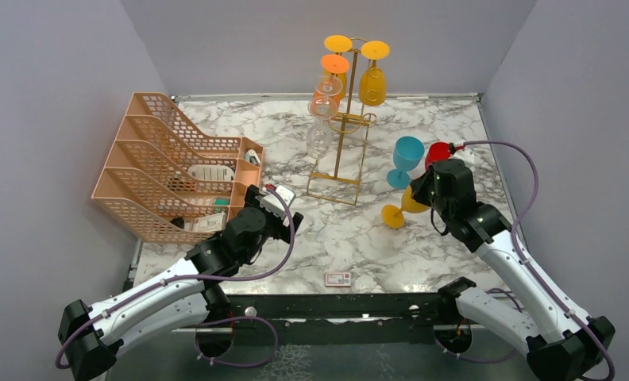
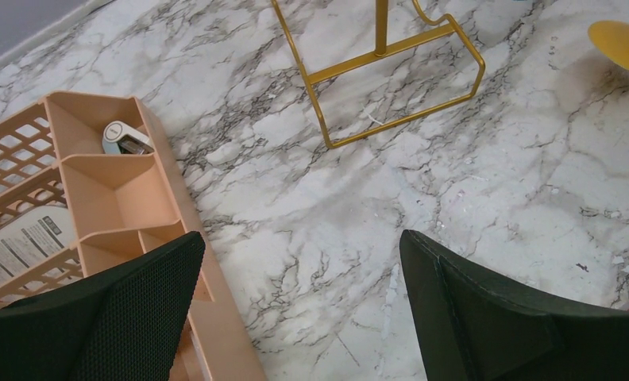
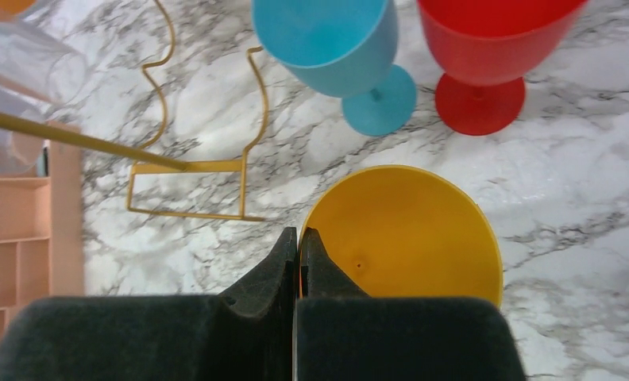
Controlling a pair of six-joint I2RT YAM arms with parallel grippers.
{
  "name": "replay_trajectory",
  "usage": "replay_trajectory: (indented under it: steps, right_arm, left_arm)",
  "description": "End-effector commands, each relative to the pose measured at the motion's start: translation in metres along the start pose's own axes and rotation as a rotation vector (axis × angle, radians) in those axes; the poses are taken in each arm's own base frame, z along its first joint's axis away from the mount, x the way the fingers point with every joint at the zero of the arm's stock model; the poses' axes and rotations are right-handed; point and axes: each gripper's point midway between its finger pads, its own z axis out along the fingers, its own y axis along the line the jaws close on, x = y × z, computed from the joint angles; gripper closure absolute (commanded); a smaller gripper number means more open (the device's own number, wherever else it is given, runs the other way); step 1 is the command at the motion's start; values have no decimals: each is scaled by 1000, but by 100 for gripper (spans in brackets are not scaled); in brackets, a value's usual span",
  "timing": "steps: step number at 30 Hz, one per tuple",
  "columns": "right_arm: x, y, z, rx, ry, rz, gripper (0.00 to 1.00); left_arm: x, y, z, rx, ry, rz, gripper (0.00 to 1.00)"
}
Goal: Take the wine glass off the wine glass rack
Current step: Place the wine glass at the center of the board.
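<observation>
Grey walls close in a white marble table veined in grey, where the wine glass rack, a thin gold wire stand with a rectangular base frame, rises toward the back. Several stemmed glasses hang upside down from its curled hooks, their round yellow and orange feet uppermost. An amber glass hangs on the right and clear glasses on the left.

The yellow wine glass is off the rack and to its right. It is tilted, with its foot low by the marble, and whether the foot touches cannot be told. In the right wrist view the right gripper has its dark fingers pinched together on the rim of that smooth, opaque bowl. Just behind it a blue glass and a red glass stand upright on the table, side by side.

On the left sits a peach plastic mesh tray organiser, stepped in tiers with small front compartments. Printed papers lie in its trays, and a small white-and-grey item sits in one compartment. The left gripper hangs beside the organiser's near corner, its textured black fingers spread wide with nothing between them. A small white card lies near the table's front edge, and purple cables loop along both arms.
</observation>
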Motion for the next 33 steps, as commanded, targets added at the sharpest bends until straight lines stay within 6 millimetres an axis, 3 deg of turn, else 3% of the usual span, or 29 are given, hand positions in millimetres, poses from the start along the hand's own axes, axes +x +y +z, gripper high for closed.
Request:
replay_trajectory:
  steps: [1, 8, 14, 20, 33]
  right_arm:
    - [-5, -30, 2, 148, -64, -5, 99]
    - [-1, -35, 9, 163, -60, -80, 99]
    - [-1, 4, 21, -62, -48, -259, 99]
    - [-2, 27, 32, -190, -73, -397, 99]
    - [31, 25, 62, -210, 47, -523, 99]
  left_arm:
    - [-18, 14, -6, -61, -43, -6, 1]
    - [-20, 20, -9, -88, -56, -8, 1]
    - [-18, 20, -8, -87, -53, -2, 1]
    - [-17, 20, -8, -89, -46, 3, 1]
    - [-13, 19, -6, -84, -33, 16, 1]
